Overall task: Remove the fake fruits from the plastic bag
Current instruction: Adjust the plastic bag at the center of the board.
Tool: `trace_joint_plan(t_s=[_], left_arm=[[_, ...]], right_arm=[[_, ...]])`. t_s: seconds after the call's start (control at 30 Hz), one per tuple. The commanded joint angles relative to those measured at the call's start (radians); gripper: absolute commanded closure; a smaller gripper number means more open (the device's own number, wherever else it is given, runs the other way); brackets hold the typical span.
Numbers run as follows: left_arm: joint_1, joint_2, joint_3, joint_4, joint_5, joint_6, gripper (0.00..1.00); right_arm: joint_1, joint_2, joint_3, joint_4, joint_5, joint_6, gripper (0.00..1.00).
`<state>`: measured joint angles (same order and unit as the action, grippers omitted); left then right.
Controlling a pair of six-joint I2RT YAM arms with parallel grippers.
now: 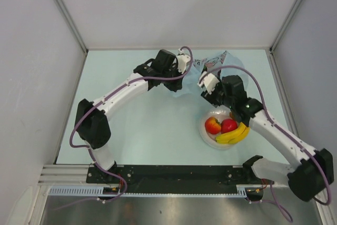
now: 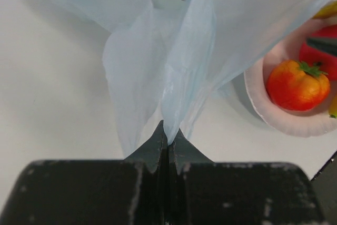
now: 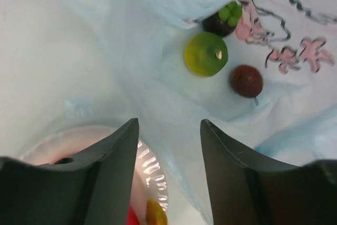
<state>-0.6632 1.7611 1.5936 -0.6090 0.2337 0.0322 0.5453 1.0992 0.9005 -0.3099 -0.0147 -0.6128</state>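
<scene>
**Gripper and Workpiece Status: Bag Clamped, Three Fruits Inside**

1. Left gripper (image 2: 167, 130): the jaws are fully closed, with a pinched fold of the plastic bag (image 2: 158, 51) clamped between the tips. From the clamp point the thin light-blue film rises and fans outward, lifted clear of the table (image 1: 147, 130) at this edge.

2. Right gripper (image 3: 169, 125): the jaws stand apart with nothing between them. The fingers hang above the bag film without contact. The gripper points at the bag opening, just past the far rim of the plate (image 1: 205, 134).

3. Bag contents, right wrist view: three fruits lie inside the bag, ahead of the right gripper.
   - A green fruit (image 3: 206, 54) is nearest the fingers.
   - A brown fruit (image 3: 246, 80) lies just beside it, to the right, and apart from it.
   - A dark fruit with a green cap (image 3: 224, 19) lies beyond the green one, partly under a fold of film.
   - A dark and pink print (image 3: 295, 35) shows on the bag wall next to them.

4. Plate contents, top view: the round white plate sits on the table near the bag, partly under the right arm. It holds a banana (image 1: 233, 135) along the near rim, a red fruit (image 1: 228, 125) and an orange-red fruit (image 1: 212, 125) side by side. All three are outside the bag.

5. Bag position: the bag lies at the far centre of the table, between the two grippers.
</scene>
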Motion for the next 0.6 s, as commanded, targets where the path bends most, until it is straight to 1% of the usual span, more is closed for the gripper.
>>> trace_joint_plan(t_s=[0.0, 0.03, 0.1, 0.17, 0.23, 0.27, 0.3, 0.33, 0.37, 0.4, 0.43, 0.47, 0.5, 0.53, 0.57], left_arm=[[0.004, -0.02, 0.032, 0.005, -0.125, -0.025, 1.0], [0.004, -0.026, 0.031, 0.005, -0.128, -0.025, 1.0], [0.004, -0.044, 0.023, 0.012, -0.151, -0.026, 1.0], [0.004, -0.054, 0.017, 0.015, -0.174, -0.025, 1.0], [0.005, -0.071, 0.005, 0.018, -0.181, -0.026, 1.0], [0.004, -0.078, -0.001, 0.025, -0.186, -0.026, 1.0], [0.004, -0.084, -0.012, 0.026, -0.197, -0.026, 1.0], [0.004, -0.098, -0.018, 0.028, -0.198, -0.026, 1.0], [0.005, -0.106, -0.024, 0.029, -0.206, -0.026, 1.0], [0.004, -0.112, -0.044, 0.031, -0.229, -0.026, 1.0], [0.004, -0.123, -0.058, 0.035, -0.288, -0.025, 1.0], [0.004, -0.126, -0.067, 0.043, -0.316, -0.026, 1.0], [0.005, -0.129, -0.087, 0.046, -0.354, -0.026, 1.0], [0.007, -0.133, -0.092, 0.045, -0.362, -0.026, 1.0], [0.005, -0.138, -0.098, 0.045, -0.366, -0.025, 1.0]], right_arm=[[-0.05, 0.149, 0.092, 0.186, 0.013, 0.274, 0.51], [-0.059, 0.187, 0.092, 0.193, 0.013, 0.328, 0.52], [-0.062, 0.218, 0.09, 0.184, -0.008, 0.364, 0.57], [-0.035, 0.243, 0.072, 0.183, -0.034, 0.396, 0.57], [0.007, 0.249, 0.035, 0.174, -0.091, 0.387, 0.57], [0.056, 0.246, 0.025, 0.166, -0.106, 0.375, 0.56], [0.077, 0.245, 0.014, 0.16, -0.134, 0.371, 0.56], [0.096, 0.243, 0.005, 0.157, -0.128, 0.375, 0.56], [0.114, 0.245, 0.005, 0.167, -0.11, 0.431, 0.55], [0.108, 0.252, 0.006, 0.176, -0.085, 0.49, 0.55], [0.088, 0.261, 0.021, 0.18, -0.09, 0.543, 0.55], [0.041, 0.271, 0.032, 0.169, -0.106, 0.652, 0.55], [0.013, 0.29, 0.04, 0.169, -0.128, 0.698, 0.55], [-0.011, 0.295, 0.047, 0.172, -0.12, 0.731, 0.55], [-0.063, 0.301, 0.054, 0.179, -0.108, 0.757, 0.54]])
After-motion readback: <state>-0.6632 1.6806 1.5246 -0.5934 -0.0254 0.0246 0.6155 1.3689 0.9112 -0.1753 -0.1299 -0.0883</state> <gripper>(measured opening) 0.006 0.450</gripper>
